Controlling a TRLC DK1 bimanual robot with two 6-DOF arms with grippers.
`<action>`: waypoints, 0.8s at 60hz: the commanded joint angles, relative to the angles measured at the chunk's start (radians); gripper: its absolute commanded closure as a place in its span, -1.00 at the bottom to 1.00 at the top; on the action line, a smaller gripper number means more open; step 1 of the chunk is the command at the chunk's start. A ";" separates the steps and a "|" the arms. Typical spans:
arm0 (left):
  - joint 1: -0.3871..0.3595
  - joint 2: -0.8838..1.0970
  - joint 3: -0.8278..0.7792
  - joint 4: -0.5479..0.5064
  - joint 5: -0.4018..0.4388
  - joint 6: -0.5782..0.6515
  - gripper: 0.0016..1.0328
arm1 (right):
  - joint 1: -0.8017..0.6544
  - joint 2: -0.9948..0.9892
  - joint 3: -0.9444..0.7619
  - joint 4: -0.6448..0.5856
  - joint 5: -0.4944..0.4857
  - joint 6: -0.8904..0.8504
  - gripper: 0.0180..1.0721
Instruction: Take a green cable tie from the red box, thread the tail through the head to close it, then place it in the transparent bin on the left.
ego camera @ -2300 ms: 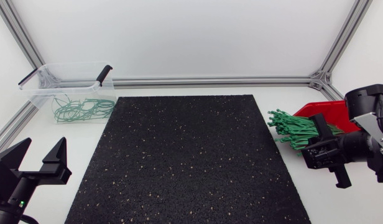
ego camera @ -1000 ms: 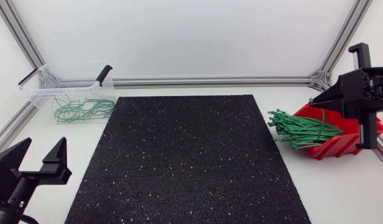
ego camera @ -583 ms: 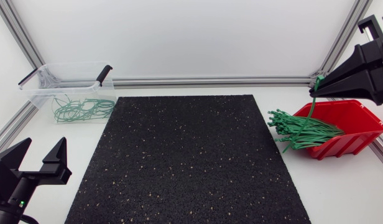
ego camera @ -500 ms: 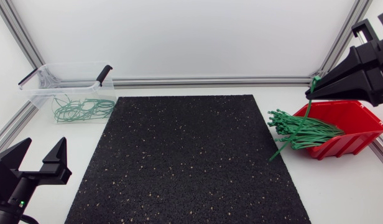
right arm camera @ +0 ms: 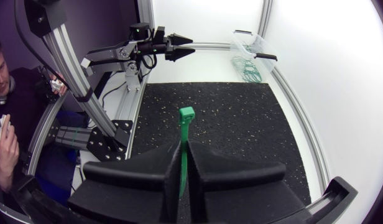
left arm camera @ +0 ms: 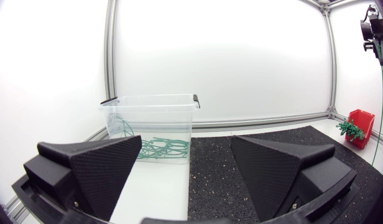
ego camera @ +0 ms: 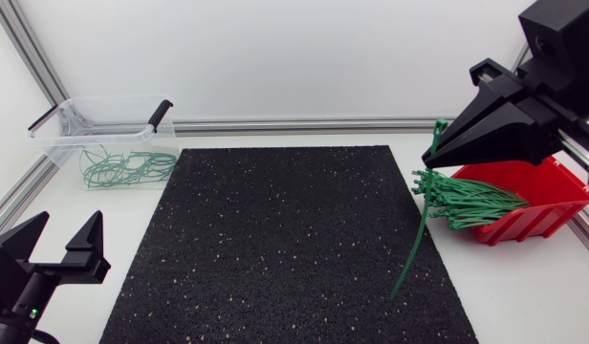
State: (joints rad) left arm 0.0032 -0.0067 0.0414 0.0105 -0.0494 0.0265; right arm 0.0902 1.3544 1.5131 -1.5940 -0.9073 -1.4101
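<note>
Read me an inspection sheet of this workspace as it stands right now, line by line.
Surface: white table with a black speckled mat in the middle.
Job's things: red box at the right, bundle of green ties spilling over its edge; one cable tie held up, unthreaded, hanging over the mat; transparent bin at the far left, closed ties inside.
Clutter: nothing seen.
Grippers: left gripper open, empty; right gripper shut on the cable tie near its head.
Cables: black cables at the left arm and beside its base.
Surroundings: aluminium frame along the table's edges.

Rough mat (ego camera: 275,239), glossy plastic bin (ego camera: 60,143), smooth plastic cable tie (right arm camera: 186,117), matt right tool (ego camera: 431,157)
</note>
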 commanded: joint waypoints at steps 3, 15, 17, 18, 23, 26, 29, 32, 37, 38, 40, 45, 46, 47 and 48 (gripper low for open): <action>-0.009 -0.003 -0.037 -0.030 0.003 0.009 -0.94 | 0.043 0.038 0.024 -0.043 -0.045 -0.015 0.89; -0.009 0.001 -0.037 -0.034 0.006 0.009 -0.94 | 0.094 0.091 0.065 -0.152 -0.160 -0.081 0.89; -0.009 0.002 -0.037 -0.034 0.008 0.009 -0.94 | 0.106 0.097 0.065 -0.161 -0.176 -0.084 0.89; -0.009 0.002 -0.037 -0.034 0.008 0.010 -0.94 | 0.112 0.100 0.065 -0.169 -0.182 -0.086 0.89; -0.009 0.002 -0.037 -0.035 0.014 0.009 -0.94 | 0.154 0.109 0.061 -0.188 -0.211 -0.102 0.89; -0.009 0.002 -0.037 -0.037 0.014 0.009 -0.94 | 0.184 0.111 0.056 -0.198 -0.229 -0.115 0.89; -0.009 0.002 -0.035 -0.038 0.014 0.009 -0.94 | 0.210 0.112 0.056 -0.204 -0.248 -0.125 0.89; -0.008 0.001 -0.035 -0.041 0.014 0.007 -0.94 | 0.235 0.118 0.058 -0.216 -0.266 -0.142 0.89; -0.009 0.001 -0.035 -0.040 0.016 0.007 -0.94 | 0.287 0.132 0.059 -0.230 -0.294 -0.151 0.89; -0.012 -0.001 -0.035 -0.040 0.016 0.007 -0.94 | 0.298 0.134 0.058 -0.231 -0.298 -0.156 0.89; -0.016 -0.001 -0.035 -0.040 0.016 0.007 -0.94 | 0.321 0.140 0.058 -0.239 -0.308 -0.159 0.89; -0.023 -0.003 -0.035 -0.040 0.016 0.007 -0.94 | 0.355 0.157 0.062 -0.245 -0.331 -0.168 0.89; -0.026 -0.003 -0.035 -0.040 0.016 0.007 -0.94 | 0.359 0.160 0.064 -0.247 -0.334 -0.171 0.89; -0.029 -0.003 -0.035 -0.040 0.016 0.007 -0.94 | 0.364 0.164 0.065 -0.250 -0.338 -0.174 0.89; -0.032 -0.003 -0.035 -0.040 0.016 0.007 -0.94 | 0.367 0.169 0.067 -0.253 -0.338 -0.178 0.89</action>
State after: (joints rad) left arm -0.0151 -0.0067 0.0414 0.0044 -0.0311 0.0261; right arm 0.4355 1.4933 1.5627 -1.6768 -1.2301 -1.5524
